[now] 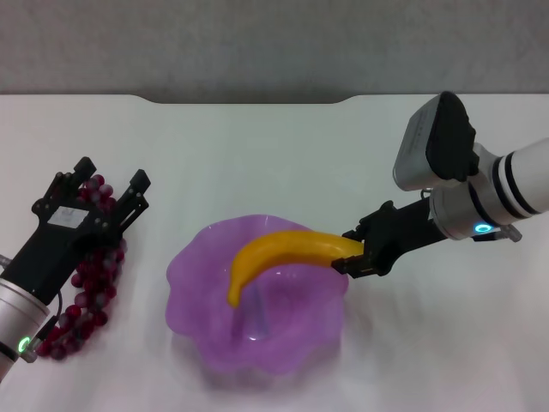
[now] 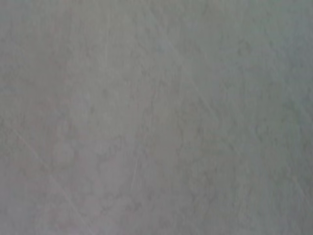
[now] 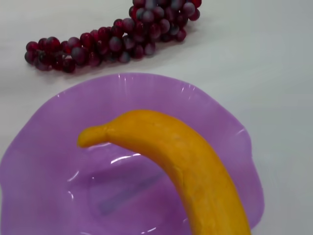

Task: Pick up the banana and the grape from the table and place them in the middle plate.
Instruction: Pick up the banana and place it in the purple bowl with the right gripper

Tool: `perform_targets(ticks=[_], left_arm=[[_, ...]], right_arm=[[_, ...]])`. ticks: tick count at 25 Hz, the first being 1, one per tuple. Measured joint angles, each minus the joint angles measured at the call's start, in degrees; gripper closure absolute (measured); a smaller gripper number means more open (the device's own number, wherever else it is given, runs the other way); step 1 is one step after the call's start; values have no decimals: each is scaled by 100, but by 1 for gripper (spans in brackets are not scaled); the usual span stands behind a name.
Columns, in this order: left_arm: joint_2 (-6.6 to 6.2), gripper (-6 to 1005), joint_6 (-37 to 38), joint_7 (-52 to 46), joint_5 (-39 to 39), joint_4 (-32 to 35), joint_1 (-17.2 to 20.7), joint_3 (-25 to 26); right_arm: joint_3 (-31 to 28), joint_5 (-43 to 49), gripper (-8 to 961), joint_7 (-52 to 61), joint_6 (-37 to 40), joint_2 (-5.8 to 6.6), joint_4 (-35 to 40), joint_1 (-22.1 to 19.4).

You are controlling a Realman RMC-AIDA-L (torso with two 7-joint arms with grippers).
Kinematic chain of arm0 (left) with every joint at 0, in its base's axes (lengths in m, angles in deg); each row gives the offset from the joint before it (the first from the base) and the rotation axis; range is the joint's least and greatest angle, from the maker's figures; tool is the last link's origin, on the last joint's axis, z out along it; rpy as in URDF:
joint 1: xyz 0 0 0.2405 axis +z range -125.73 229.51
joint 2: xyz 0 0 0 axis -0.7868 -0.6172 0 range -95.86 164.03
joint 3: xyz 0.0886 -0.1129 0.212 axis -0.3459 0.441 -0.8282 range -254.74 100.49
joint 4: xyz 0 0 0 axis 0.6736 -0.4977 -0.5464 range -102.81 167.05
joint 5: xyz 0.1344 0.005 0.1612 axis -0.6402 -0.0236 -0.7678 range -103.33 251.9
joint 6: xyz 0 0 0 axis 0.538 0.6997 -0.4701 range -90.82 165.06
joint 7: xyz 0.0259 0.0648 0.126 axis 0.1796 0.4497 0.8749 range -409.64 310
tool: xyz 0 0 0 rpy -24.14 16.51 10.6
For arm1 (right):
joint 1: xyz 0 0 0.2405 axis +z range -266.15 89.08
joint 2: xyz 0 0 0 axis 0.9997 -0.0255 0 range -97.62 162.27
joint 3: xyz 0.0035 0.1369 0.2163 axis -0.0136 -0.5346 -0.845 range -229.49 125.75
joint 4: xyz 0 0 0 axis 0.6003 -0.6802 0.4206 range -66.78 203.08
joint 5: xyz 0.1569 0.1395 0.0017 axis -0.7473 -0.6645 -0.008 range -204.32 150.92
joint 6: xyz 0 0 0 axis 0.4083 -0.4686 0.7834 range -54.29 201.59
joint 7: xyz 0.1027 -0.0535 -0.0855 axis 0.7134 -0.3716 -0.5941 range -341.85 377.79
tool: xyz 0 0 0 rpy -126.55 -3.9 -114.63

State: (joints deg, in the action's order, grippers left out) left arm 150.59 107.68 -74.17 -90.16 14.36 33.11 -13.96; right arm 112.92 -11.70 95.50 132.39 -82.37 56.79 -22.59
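A yellow-orange banana (image 1: 279,256) (image 3: 186,161) hangs over the purple middle plate (image 1: 197,266) (image 3: 39,161), with my right gripper (image 1: 358,255) shut on its right end at the plate's right rim. The banana's free end points down into the plate. On the white table (image 1: 274,163) at the left lies the dark red grape bunch (image 1: 96,287) (image 3: 112,41). My left gripper (image 1: 107,190) stands open over the bunch's far end, fingers spread to either side of the top grapes. The left wrist view holds only a bare grey surface beyond the table.
The table's far edge (image 1: 249,101) has a notch in the middle, with grey floor beyond it. My right arm (image 1: 506,189) reaches in from the right side, above the table.
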Motion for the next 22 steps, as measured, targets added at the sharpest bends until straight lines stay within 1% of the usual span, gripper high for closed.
perform_targets(ticks=[12,22], left_arm=[[-5,109,-1,0,0,1,6,3],[-5,110,-19,0,0,-105,2,-31]], right_arm=[[0,10,465,26,-39,-13,5,398],[0,78,465,10,-218,-36,171,432]])
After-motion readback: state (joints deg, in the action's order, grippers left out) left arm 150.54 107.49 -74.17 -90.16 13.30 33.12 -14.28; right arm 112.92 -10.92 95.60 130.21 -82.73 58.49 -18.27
